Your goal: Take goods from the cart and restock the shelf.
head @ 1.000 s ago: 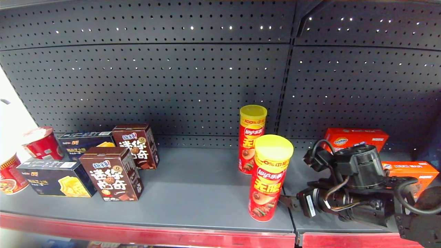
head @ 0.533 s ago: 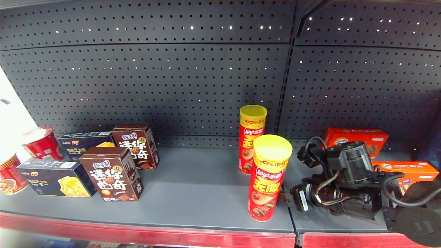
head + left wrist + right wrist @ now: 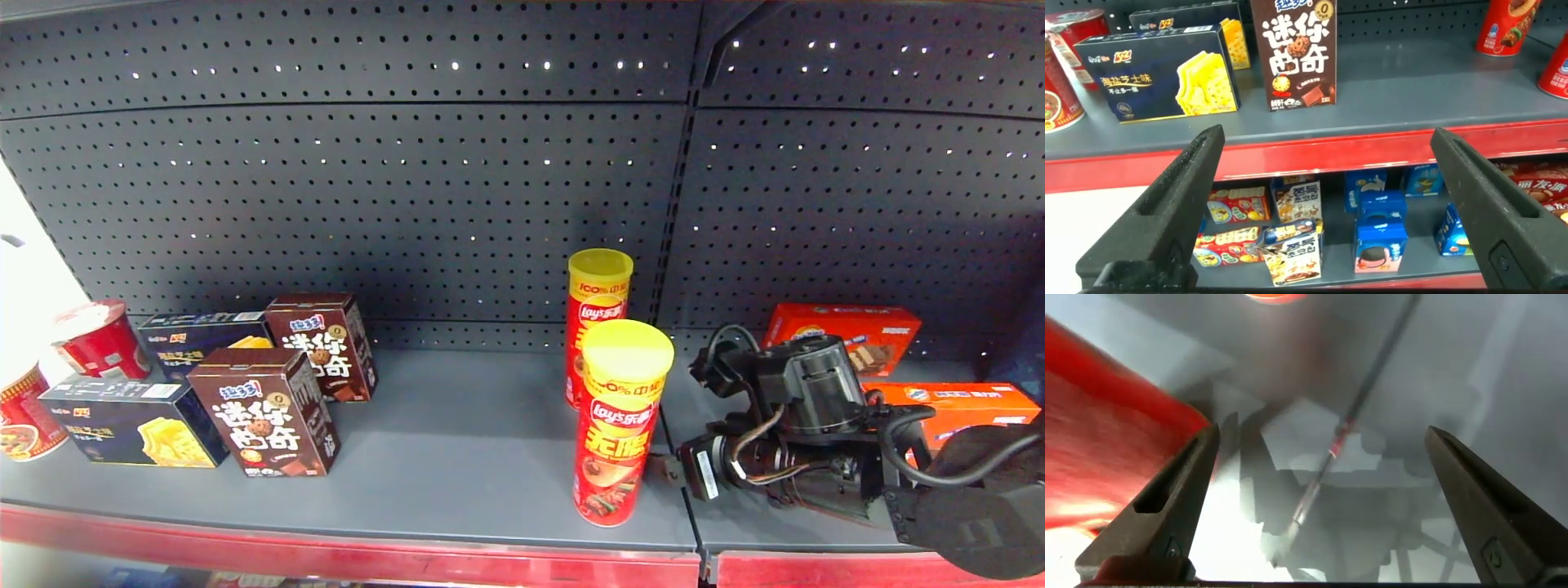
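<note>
Grey perforated back panels (image 3: pixel 408 204) rise behind the grey shelf board (image 3: pixel 457 441), which has a red front lip (image 3: pixel 326 557). Right of the middle we see the near crisp can (image 3: pixel 620 425), red with a yellow lid, standing close to the front edge. A second crisp can (image 3: pixel 598 302) stands just behind it, toward the back panels.

The right gripper (image 3: pixel 1323 433) lies low over the board, just right of the near crisp can. Its jaws are spread wide, with bare grey board between them. The can's red wall sits right beside one finger (image 3: pixel 1167 506), and we cannot tell whether they touch.

Far to the right lie a near orange box (image 3: pixel 967 404) and a far orange box (image 3: pixel 845 327).

On the left stand a near brown cookie box (image 3: pixel 265 412) and a far brown cookie box (image 3: pixel 322 347). Left of those lie a near dark blue cracker box (image 3: pixel 135 425) and a far dark blue cracker box (image 3: pixel 200 335). Two red noodle cups (image 3: pixel 102 339) sit at the left end.

The left gripper (image 3: pixel 1324 135) hangs in front of the red front lip, before the near cookie and cracker boxes. Its jaws are wide apart and hold nothing. Small boxes fill the lower shelf (image 3: pixel 1315 273) beneath.
</note>
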Available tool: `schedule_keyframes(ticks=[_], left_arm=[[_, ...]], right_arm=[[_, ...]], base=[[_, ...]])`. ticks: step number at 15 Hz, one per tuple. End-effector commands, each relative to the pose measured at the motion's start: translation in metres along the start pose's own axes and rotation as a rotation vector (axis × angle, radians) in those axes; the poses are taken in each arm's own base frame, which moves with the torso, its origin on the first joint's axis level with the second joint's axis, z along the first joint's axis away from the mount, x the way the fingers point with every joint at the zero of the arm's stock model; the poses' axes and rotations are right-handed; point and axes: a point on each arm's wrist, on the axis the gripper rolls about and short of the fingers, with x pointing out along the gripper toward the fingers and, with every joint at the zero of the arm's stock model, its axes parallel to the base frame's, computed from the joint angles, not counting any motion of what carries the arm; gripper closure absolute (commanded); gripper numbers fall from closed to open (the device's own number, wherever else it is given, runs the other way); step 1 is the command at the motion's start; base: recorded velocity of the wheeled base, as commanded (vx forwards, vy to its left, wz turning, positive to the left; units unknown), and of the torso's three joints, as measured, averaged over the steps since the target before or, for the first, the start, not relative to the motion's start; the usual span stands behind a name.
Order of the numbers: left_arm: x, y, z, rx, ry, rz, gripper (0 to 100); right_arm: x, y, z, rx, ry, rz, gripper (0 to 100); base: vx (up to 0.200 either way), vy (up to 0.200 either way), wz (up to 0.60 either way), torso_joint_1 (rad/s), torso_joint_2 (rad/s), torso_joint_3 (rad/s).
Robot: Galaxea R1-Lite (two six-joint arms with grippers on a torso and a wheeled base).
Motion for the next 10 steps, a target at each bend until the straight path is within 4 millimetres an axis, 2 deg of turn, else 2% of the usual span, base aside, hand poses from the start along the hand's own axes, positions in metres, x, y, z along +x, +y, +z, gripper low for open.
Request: schedule_keyframes(ticks=[1, 10], left_arm=[[0.000, 0.000, 0.000, 0.000, 0.003, 0.000, 0], [0.001, 0.000, 0.000, -0.002, 0.018, -0.002, 0]], right_arm=[[-0.014, -0.004, 0.000, 0.004, -0.019, -0.003, 0], [-0.014, 0.009, 0.008, -0.012, -0.049, 0.034, 0]], base=[[0.000, 0.000, 0.00, 0.000, 0.00, 0.000], [0.000, 0.000, 0.00, 0.000, 0.00, 0.000]])
